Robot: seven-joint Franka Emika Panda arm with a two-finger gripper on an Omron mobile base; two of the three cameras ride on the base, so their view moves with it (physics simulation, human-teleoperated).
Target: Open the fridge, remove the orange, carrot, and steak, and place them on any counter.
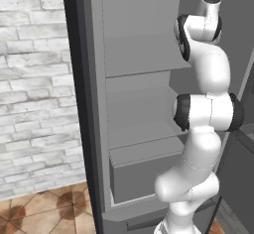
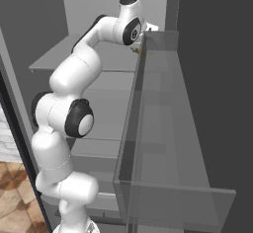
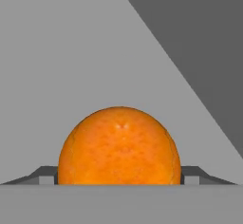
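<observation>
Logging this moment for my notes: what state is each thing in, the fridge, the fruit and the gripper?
Tall dark grey fridge: door open, light grey shelves exposed.
Small round bright orange fruit: resting on a grey shelf, between the finger tips, which sit against its two sides.
Two-finger gripper: jaws closed on the orange's sides, not yet lifted.

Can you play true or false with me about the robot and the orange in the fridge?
1. The tall dark grey fridge has its door open. True.
2. The small round bright orange fruit sits between the two dark finger tips of the gripper. True.
3. The orange fruit lies on a white marble counter. False: in the hand view plain light grey fridge surfaces are behind it.
4. The white robot arm reaches into the fridge. True.
5. The fruit between the fingers is a long carrot with a green tip. False: it is the round orange.
6. The grey fridge shelves in the left base view are stacked with food. False: they look bare.
</observation>
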